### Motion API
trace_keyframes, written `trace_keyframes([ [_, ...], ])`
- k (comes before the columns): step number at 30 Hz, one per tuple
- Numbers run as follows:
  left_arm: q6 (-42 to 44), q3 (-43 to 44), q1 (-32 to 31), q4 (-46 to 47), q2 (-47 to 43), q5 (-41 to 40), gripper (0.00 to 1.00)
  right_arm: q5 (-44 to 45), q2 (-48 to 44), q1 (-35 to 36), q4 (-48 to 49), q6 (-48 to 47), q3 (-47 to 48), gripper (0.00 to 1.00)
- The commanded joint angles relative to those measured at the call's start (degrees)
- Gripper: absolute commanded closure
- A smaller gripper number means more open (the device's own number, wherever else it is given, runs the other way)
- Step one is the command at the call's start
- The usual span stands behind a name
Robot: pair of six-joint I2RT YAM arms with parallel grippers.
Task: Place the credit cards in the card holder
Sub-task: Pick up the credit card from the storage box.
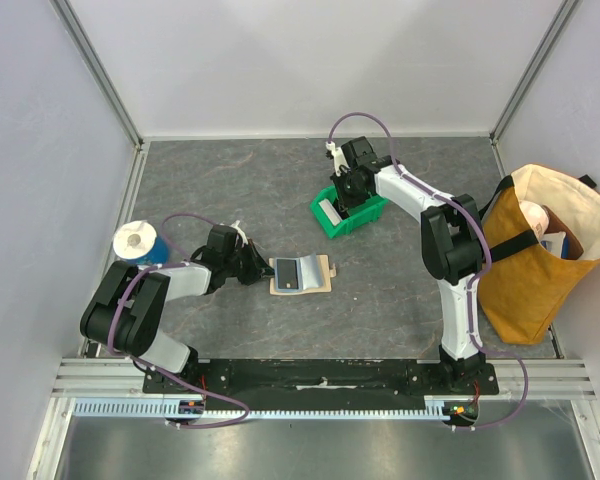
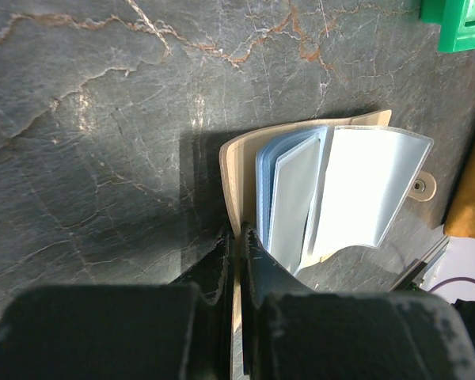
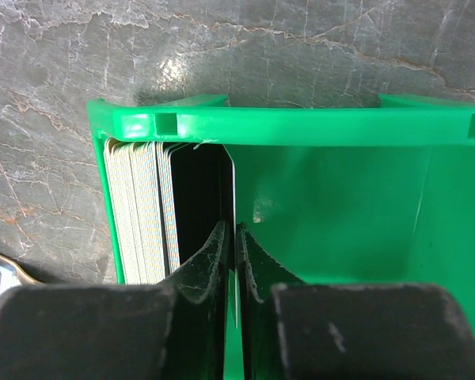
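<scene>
Left gripper (image 2: 237,235) on card holder (image 2: 233,168) edge

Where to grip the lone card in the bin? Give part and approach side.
Pinch the free top edge of the card that stands apart from the stack, a finger on each flat face. Come down through the bin's open top: the card stands thin and upright, the walls block its sides, and the gap beside the stack leaves finger room.

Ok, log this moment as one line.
left gripper: shut on card holder | right gripper: astride one card in green bin, grip unclear
</scene>
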Motion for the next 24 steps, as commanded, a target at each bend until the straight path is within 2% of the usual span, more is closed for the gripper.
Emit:
trace_keyframes([
  [1,2.2,0.6,0.1,1.0,0.2,0.4,0.98,-1.1,-0.8,0.0,-0.4,-0.8,1.0,0.90],
  [7,2.2,0.3,0.2,1.0,-0.3,0.5,0.98,2.0,-2.2,0.1,-0.3,-0.9,2.1,1.00],
  [14,2.3,0.1,0.2,1.0,-1.2,0.5,0.98,8.4,-8.8,-0.1,3.3,-0.7,2.2,1.00],
  [24,2.3,-0.1,0.1,1.0,-2.0,1.2,0.98,8.4,-17.7,0.0,5.1,2.0,-2.9,1.00],
])
